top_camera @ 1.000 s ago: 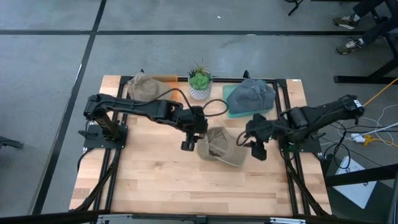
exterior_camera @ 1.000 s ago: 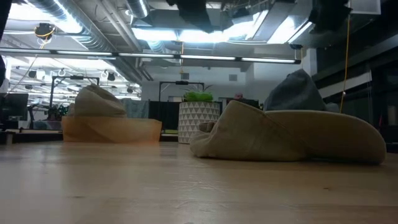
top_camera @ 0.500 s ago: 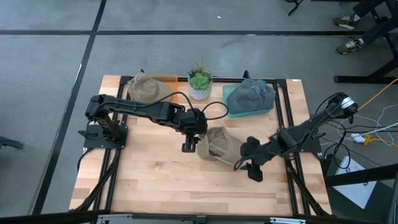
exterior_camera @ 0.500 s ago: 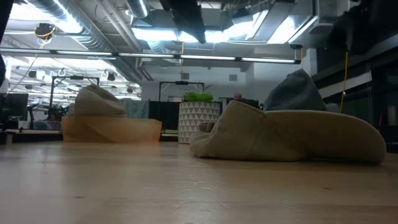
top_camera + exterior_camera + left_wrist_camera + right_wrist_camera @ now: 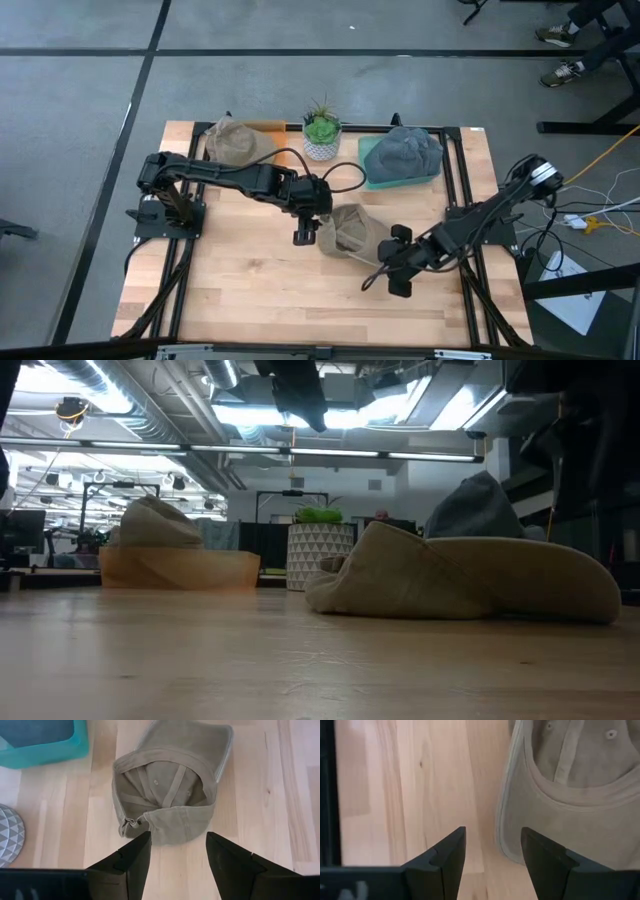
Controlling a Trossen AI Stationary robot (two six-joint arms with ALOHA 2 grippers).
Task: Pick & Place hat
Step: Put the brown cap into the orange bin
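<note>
Hat (image 5: 352, 236) upside down btwn left tool (image 5: 304, 233) & right tool (image 5: 384, 279); both open, empty.

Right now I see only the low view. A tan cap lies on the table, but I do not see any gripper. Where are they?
Observer: The left gripper hovers beside the tan cap, fingers open, holding nothing.
Operator: And the right one?
Observer: The right gripper is at the cap's brim, also open.
Operator: Is the cap upside down?
Observer: Yes, the left wrist view shows its inside seams facing up.
</note>
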